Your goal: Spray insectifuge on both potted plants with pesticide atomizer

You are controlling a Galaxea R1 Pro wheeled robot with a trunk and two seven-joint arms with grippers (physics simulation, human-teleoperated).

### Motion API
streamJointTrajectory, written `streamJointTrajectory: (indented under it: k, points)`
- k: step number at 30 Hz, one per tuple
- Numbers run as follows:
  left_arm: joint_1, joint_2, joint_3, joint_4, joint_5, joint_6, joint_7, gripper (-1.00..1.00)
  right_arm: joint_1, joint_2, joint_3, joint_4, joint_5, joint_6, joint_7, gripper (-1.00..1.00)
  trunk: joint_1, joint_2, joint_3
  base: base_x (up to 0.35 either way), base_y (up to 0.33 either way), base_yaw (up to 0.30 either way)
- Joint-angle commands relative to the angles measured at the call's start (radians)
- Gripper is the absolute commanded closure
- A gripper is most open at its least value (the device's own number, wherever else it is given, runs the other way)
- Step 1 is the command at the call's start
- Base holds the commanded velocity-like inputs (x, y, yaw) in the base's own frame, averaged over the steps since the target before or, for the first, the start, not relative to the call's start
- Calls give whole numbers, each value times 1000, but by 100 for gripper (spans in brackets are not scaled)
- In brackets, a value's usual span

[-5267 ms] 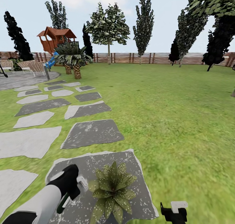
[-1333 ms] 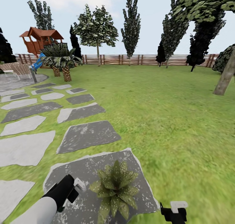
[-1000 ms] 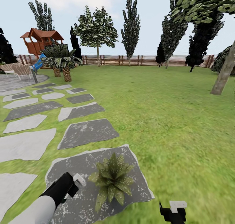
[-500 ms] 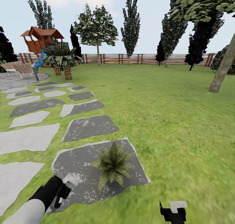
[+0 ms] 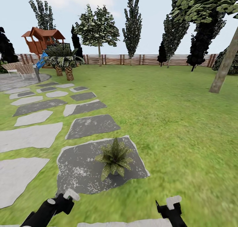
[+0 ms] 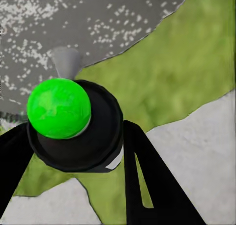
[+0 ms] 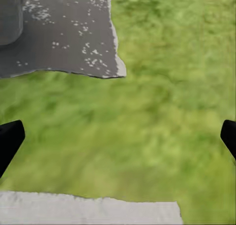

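One potted plant (image 5: 114, 157), a low rosette of speckled green leaves, stands on a dark grey stepping stone (image 5: 79, 167) ahead of me. The second potted plant is out of view. My left gripper (image 5: 64, 200) is at the bottom left, short of the stone's near edge, shut on the pesticide atomizer (image 5: 71, 195). From the left wrist the atomizer (image 6: 73, 131) is a dark round body with a bright green cap, between the black fingers (image 6: 142, 176). My right gripper (image 5: 170, 208) hangs open over grass, the plant's grey pot (image 7: 10, 18) at its far corner.
Grey stepping stones (image 5: 31, 136) lead left across the lawn to a paved circle (image 5: 19, 80) with chairs and a grey bollard lamp (image 5: 36, 73). Palms (image 5: 66, 60), a red playhouse (image 5: 41, 40) and a wooden fence (image 5: 138, 59) stand far back. A tree trunk (image 5: 224, 66) leans at right.
The whole view has backed away: the plant and its stone now sit farther ahead and higher in the picture. My left arm with the atomizer has dropped lower in view. The right gripper stays open.
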Motion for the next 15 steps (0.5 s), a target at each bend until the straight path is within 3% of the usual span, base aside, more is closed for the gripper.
streamJointTrajectory:
  k: [1, 2, 4, 5, 6, 7, 8, 11, 15]
  points:
    - [10, 22, 7, 33, -5, -92, -18, 100, -1, 0, 32, -61, 25, 3, 58, -100, 0, 0, -1, -1, 0, 0]
    - [11, 28, 7, 55, -9, -113, -22, 100, 0, 1, 35, -70, 28, 3, 75, -100, 0, 0, -1, 0, 0, 0]
    - [12, 77, -4, 82, -12, -173, -57, 100, -1, 2, 48, -125, 55, 2, 168, -100, 0, 0, -1, 0, 0, 0]
    - [12, 85, -6, 83, -15, -185, -103, 100, -3, 3, 59, -160, 92, 4, 236, -100, 0, 0, -1, 0, 0, 0]
    - [10, 98, -7, 76, -21, -197, -236, 100, -7, 9, 78, -250, 214, 41, 402, -100, 0, 0, -1, 0, 0, 0]
    - [9, 101, -8, 73, -30, -200, -281, 100, -8, 20, 82, -288, 252, 87, 451, -100, 0, 0, -1, 0, 0, 0]
    - [6, 103, -8, 71, -59, -202, -331, 100, -11, 50, 84, -329, 282, 160, 498, -100, 0, 0, -1, 0, 0, 0]
    - [-6, 92, -19, 69, -155, -207, -405, 100, -40, 90, 85, -360, 301, 252, 567, -100, 0, 0, -1, 0, 0, 0]
    - [-7, 88, -40, 68, -179, -209, -452, 100, -74, 101, 86, -364, 305, 269, 694, -100, 0, 0, -1, 0, 0, 0]
